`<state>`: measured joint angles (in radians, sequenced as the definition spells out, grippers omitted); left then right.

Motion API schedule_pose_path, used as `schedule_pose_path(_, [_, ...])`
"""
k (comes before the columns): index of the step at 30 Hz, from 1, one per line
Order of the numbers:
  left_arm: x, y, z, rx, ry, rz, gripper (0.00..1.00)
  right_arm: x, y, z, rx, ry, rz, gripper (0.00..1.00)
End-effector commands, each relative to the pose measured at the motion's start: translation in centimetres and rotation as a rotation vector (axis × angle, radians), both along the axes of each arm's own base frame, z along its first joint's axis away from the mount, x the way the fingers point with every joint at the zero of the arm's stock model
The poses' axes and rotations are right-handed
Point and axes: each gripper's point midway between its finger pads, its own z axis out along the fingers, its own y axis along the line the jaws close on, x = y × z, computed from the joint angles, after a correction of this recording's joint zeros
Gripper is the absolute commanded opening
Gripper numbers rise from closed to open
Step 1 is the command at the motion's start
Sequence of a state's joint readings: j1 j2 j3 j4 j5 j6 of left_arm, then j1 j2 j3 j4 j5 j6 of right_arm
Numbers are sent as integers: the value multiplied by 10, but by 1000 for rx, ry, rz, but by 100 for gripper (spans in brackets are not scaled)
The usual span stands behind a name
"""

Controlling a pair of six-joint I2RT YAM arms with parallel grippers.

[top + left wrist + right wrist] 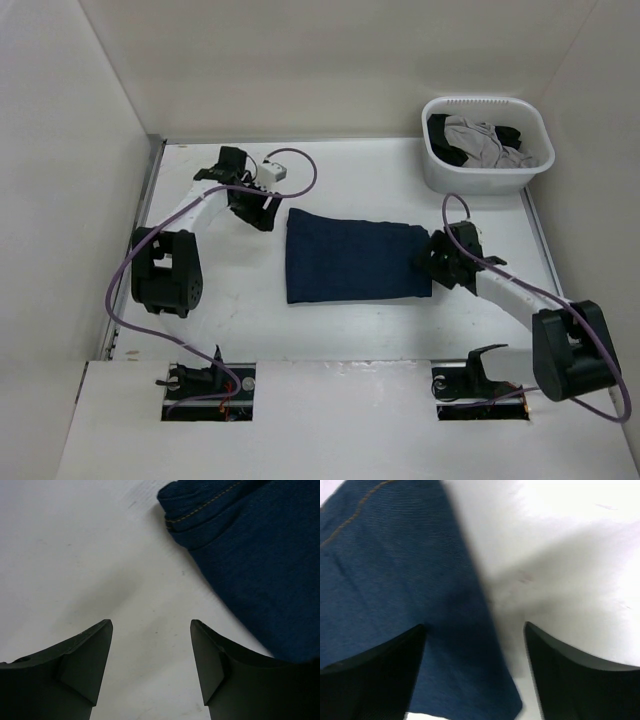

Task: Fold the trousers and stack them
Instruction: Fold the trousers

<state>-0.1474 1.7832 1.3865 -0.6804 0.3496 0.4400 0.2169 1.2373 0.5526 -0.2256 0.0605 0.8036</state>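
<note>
Judging from the flat rectangle mid-table, we take the jeans [352, 259] as folded, with stacking to come; both the left gripper [151, 625], off their far-left corner, and the right gripper [475, 627], over their right edge, stand wide and empty. Next we need a grip on an edge (both layers together). We count one pair of jeans, two grippers, one laundry basket [440, 178] holding one grey garment [480, 140] and one black garment [440, 132].

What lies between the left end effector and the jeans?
Only bare table. In the left wrist view, nothing lies between the open left end effector and the jeans. The top view shows the same short bare gap.
</note>
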Motion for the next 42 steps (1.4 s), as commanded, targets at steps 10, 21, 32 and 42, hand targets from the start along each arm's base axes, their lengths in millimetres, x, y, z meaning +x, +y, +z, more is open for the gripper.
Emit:
schedule_pose_path(10, [-6, 39, -1, -43, 61, 182, 62, 35, 105, 25, 212, -136, 272, 41])
schedule_pose_path(21, [-4, 106, 32, -58, -30, 373, 62, 37, 13, 100, 60, -296, 196, 100])
schedule_pose_path(32, [6, 179, 65, -5, -175, 676, 65, -11, -125, 182, -349, -76, -155, 100])
schedule_pose_path(42, [5, 180, 79, 53, -225, 647, 66, -26, -146, 206, -358, -162, -207, 100])
